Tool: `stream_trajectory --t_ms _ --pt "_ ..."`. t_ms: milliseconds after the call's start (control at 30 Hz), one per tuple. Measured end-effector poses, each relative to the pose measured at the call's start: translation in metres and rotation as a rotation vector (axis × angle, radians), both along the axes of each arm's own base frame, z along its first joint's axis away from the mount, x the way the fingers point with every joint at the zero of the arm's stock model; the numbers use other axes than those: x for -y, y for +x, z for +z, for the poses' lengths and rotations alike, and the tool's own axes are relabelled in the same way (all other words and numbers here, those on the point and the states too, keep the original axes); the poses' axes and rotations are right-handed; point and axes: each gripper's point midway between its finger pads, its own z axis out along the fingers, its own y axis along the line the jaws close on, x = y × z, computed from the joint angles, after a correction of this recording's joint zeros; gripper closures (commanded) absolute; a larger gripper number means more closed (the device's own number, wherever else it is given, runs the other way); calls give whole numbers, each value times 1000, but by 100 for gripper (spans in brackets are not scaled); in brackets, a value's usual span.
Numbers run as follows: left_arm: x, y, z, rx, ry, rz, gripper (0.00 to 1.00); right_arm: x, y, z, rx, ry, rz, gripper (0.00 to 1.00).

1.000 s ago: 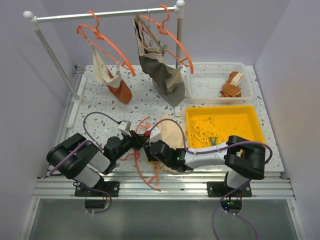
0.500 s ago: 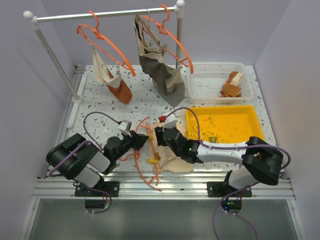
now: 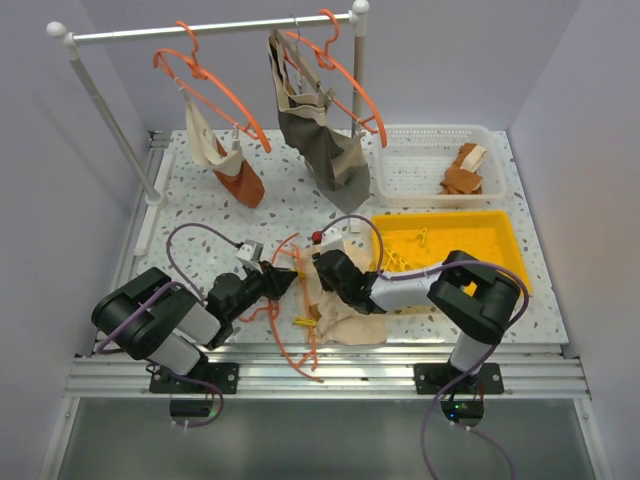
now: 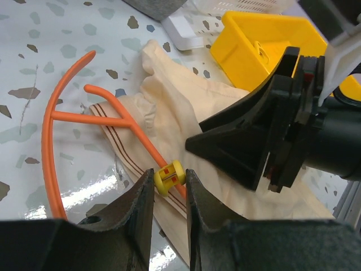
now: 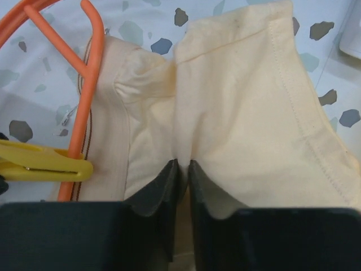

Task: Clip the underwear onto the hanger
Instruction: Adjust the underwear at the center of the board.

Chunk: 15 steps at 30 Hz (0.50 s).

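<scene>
The cream underwear (image 3: 352,318) lies flat on the table's near middle, and the orange hanger (image 3: 309,357) lies across its left edge. My left gripper (image 3: 283,280) is shut on a yellow clip (image 4: 170,175) that sits on the hanger's bar (image 4: 67,116) over the striped waistband of the underwear (image 4: 192,107). My right gripper (image 3: 325,285) is down on the cloth, its jaws (image 5: 181,166) shut on a pinched fold of the underwear (image 5: 242,101). The hanger (image 5: 90,90) and clip (image 5: 45,166) show at the left of the right wrist view. The two grippers are close together.
A yellow bin (image 3: 505,232) of clips stands right of the underwear. Behind it is a white basket (image 3: 400,170) with rust cloth (image 3: 462,172). At the back, a rack rail (image 3: 200,28) holds hangers with a cream and rust piece (image 3: 225,160) and a dark garment (image 3: 320,130).
My right gripper has moved from the underwear's near left part back towards the middle, its arm folding in. My left gripper has stayed in place on the clip.
</scene>
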Motion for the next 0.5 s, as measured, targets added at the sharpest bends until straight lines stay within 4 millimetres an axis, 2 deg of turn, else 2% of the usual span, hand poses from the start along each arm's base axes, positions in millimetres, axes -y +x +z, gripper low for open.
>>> stream_trajectory --t_ms 33,67,200,300,500 --pt "0 0 0 0 0 0 100 0 1 -3 -5 -4 -3 99" --pt "0 0 0 1 0 0 100 1 2 -5 -9 -8 -9 100" --pt "0 0 3 8 -5 0 100 6 8 -5 -3 -24 -49 100" --pt "0 1 5 13 -9 1 100 18 10 -5 5 -61 -95 100" --pt "0 1 6 16 -11 1 100 38 12 9 32 -91 -170 100"
